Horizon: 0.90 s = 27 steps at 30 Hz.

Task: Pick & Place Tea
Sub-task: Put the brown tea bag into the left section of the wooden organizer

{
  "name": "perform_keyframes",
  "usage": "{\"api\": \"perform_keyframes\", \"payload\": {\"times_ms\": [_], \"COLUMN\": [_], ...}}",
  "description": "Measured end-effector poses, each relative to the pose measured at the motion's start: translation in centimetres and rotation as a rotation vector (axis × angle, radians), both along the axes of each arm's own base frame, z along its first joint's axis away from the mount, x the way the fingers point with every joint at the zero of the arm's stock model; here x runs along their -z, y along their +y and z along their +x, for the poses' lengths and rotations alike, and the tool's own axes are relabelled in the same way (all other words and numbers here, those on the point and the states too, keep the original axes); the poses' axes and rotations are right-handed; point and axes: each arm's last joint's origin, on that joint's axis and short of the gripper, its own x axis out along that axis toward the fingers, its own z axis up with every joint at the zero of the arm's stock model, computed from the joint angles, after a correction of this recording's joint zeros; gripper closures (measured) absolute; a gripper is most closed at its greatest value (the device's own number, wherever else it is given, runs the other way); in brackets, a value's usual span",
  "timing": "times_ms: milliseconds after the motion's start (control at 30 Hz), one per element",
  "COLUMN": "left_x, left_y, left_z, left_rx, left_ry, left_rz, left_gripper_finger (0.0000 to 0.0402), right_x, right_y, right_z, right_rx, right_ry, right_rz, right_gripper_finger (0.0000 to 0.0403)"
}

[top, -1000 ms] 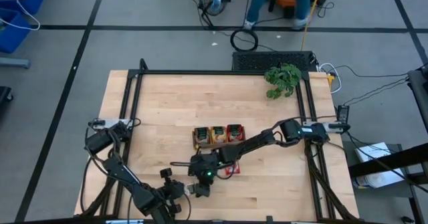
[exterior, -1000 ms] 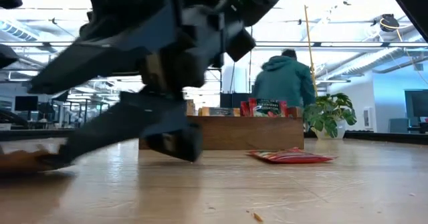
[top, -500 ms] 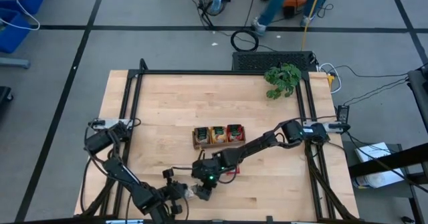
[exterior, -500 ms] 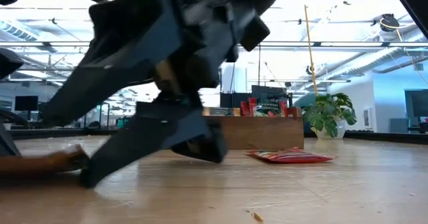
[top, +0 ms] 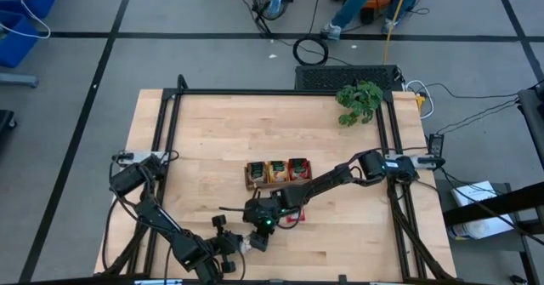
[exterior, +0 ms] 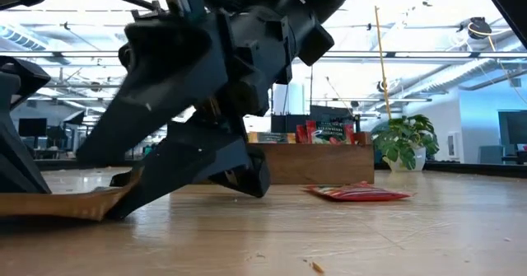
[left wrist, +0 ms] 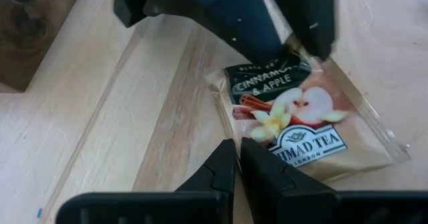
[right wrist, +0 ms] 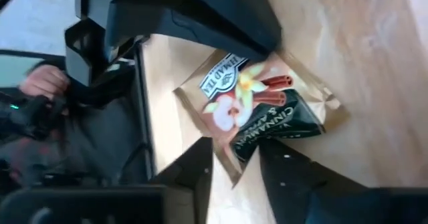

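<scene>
Near the front edge of the tabletop (top: 212, 132), left of centre, the left tool (left wrist: 239, 144) has its fingers pressed together, tips at the edge of a cinnamon-and-apple tea sachet (left wrist: 294, 117); I cannot tell whether they pinch it. The sachet lies on the wood between both tools. The right tool (right wrist: 235, 160) reaches it from the opposite side, narrowly parted, with a corner of the sachet between its fingers. Farther back, mid-table, a brown tray (exterior: 313, 167) holds more sachets (top: 277, 170). A red sachet (exterior: 358, 193) lies on the tabletop just in front of its right end. A plant (top: 359, 100) stands at the far right.
</scene>
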Motion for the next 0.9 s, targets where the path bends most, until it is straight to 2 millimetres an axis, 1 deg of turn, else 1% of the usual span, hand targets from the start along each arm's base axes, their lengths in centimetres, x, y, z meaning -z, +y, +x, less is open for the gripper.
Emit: {"api": "perform_keyframes", "payload": {"times_ms": [67, 200, 233, 367, 467, 533, 600, 633, 700, 767, 867, 900], "left_x": [0.0, 0.0, 0.0, -0.2, -1.2, -2.4, -4.0, -4.9, -6.0, -6.4, -6.6, -6.6], "left_y": [0.0, 0.0, 0.0, -0.1, -0.6, -1.0, -1.5, -1.7, -2.1, -2.5, -3.0, -3.0], "left_z": [0.0, 0.0, 0.0, 0.1, -0.3, -0.9, -1.6, -1.9, -2.6, -3.3, -4.1, -4.3], "left_rx": [0.000, -0.001, -0.003, 0.010, 0.073, 0.110, 0.142, 0.151, 0.160, 0.174, 0.183, 0.181], "left_ry": [0.001, 0.001, -0.001, -0.002, 0.006, 0.009, -0.014, -0.037, -0.079, -0.110, -0.172, -0.188], "left_rz": [0.001, 0.001, 0.000, 0.012, 0.045, 0.048, 0.038, 0.025, 0.017, 0.036, 0.073, 0.083], "left_gripper_finger": [0.0366, 0.0366, 0.0366, 0.0366, 0.0366, 0.0366, 0.0366, 0.0366, 0.0366, 0.0366, 0.0366, 0.0366], "right_x": [0.2, 0.2, 0.3, 0.1, -1.0, -2.4, -4.4, -5.5, -7.2, -9.4, -13.6, -14.7], "right_y": [-0.1, -0.2, -0.2, -0.3, -0.5, -0.5, -0.4, -0.4, -0.2, -0.1, -0.3, -0.4], "right_z": [-0.1, -0.1, -0.1, -0.1, -0.3, -0.4, -0.8, -1.2, -2.0, -3.0, -3.9, -4.2], "right_rx": [-0.019, -0.061, -0.073, -0.099, -0.130, -0.151, -0.177, -0.194, -0.228, -0.270, -0.329, -0.339], "right_ry": [-0.023, -0.062, -0.073, -0.091, -0.117, -0.149, -0.177, -0.186, -0.197, -0.222, -0.357, -0.385], "right_rz": [-0.039, -0.090, -0.101, -0.126, -0.165, -0.207, -0.259, -0.289, -0.376, -0.481, -0.685, -0.761], "right_gripper_finger": [0.0312, 0.0383, 0.0392, 0.0398, 0.0401, 0.0402, 0.0402, 0.0402, 0.0402, 0.0402, 0.0403, 0.0403]}}
